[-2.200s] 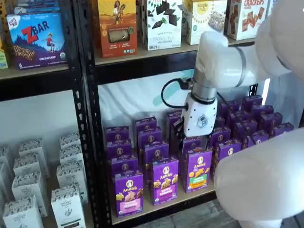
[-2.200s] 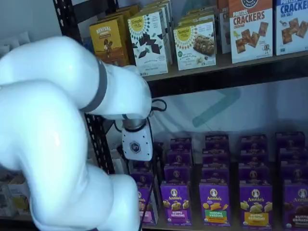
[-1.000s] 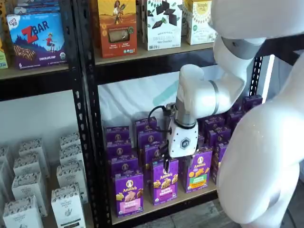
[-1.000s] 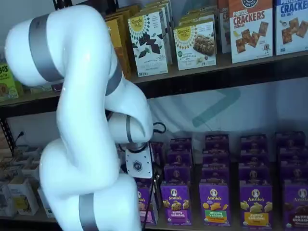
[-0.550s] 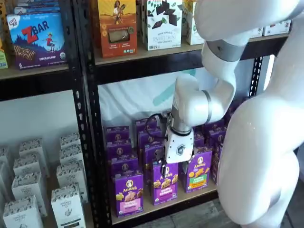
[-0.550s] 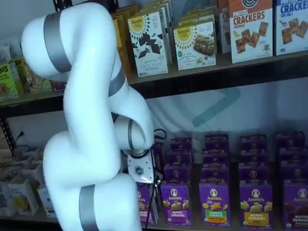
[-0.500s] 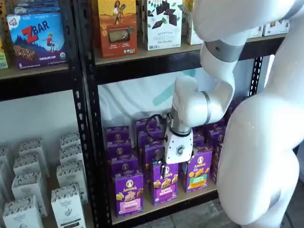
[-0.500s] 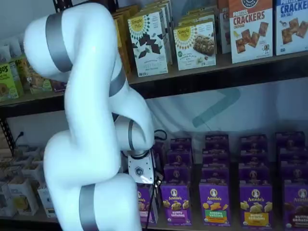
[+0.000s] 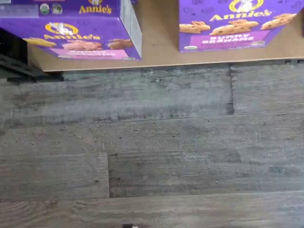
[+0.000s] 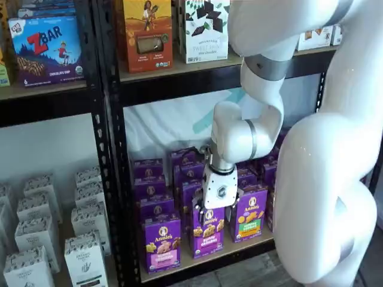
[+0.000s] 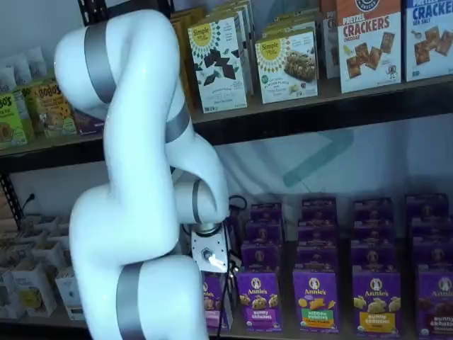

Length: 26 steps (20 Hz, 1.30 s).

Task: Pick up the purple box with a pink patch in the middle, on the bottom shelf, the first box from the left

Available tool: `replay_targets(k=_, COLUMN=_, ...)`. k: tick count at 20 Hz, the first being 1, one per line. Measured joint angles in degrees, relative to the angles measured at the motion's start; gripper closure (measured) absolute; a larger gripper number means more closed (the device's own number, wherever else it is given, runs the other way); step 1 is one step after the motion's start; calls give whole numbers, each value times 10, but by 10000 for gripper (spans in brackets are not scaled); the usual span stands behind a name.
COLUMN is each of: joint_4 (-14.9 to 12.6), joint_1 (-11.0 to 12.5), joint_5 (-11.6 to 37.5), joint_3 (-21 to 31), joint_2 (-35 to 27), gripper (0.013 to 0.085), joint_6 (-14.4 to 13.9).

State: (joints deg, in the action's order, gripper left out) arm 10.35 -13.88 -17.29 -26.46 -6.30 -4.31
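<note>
The purple box (image 10: 162,242) with a pink panel stands at the front left of the bottom shelf (image 10: 206,258) in a shelf view. In the wrist view it (image 9: 80,35) sits at the edge of the tan board (image 9: 159,33). In a shelf view the arm hides most of it (image 11: 211,297). My gripper (image 10: 206,214) hangs over the front row, above the neighbouring box with a purple panel (image 10: 208,233) and to the right of the pink-panel box. Only dark finger parts show below its white body (image 11: 210,256), with a plain gap between them. It holds nothing that I can see.
More purple Annie's boxes (image 11: 315,297) fill the bottom shelf in rows. A green-panel box (image 10: 249,218) stands further right. A black rack post (image 10: 111,179) stands left of the boxes. Grey wood floor (image 9: 152,142) lies before the shelf. The higher shelf carries cereal and cracker boxes (image 11: 287,64).
The arm has swung left and lowered. The gripper has come from above the middle rows down to the front row near the shelf's left end.
</note>
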Motion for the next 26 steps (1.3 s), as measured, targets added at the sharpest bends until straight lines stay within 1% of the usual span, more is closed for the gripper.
replay_targets(k=2, joint_4=1, joint_1=1, joint_5=-1, joint_3=-16, joint_2=-17, gripper=130, joint_6=2)
replay_targets(k=3, joint_4=6, joint_1=1, joint_5=0, joint_3=-24, joint_2=-25, gripper=130, joint_6=8)
replay_targets(k=4, joint_4=24, joint_1=0, joint_5=3, joint_3=-33, joint_2=-36, gripper=130, joint_6=23)
replay_targets(k=5, joint_4=35, joint_1=-2, joint_5=7, joint_3=-44, joint_2=-47, gripper=130, joint_6=33)
replay_targets(k=6, joint_4=36, joint_1=-2, joint_5=10, joint_3=-54, joint_2=-58, gripper=130, joint_6=34)
replay_targets(k=8, joint_4=14, joint_1=-1, joint_5=9, joint_3=-78, joint_2=-82, gripper=130, joint_6=13)
replay_targets(k=13, joint_4=-28, joint_1=-5, joint_5=-5, joint_3=-141, joint_2=-142, gripper=130, joint_6=-32)
replay_targets(k=16, joint_4=-40, joint_1=-10, joint_5=-6, joint_3=-170, joint_2=-171, gripper=130, joint_6=-48)
replay_targets(k=23, joint_4=-83, joint_1=-23, joint_5=-14, joint_3=-241, joint_2=-232, gripper=130, joint_6=-102)
replay_targets(k=26, joint_4=-86, joint_1=-25, joint_5=-18, joint_3=-265, joint_2=-250, gripper=130, joint_6=-107)
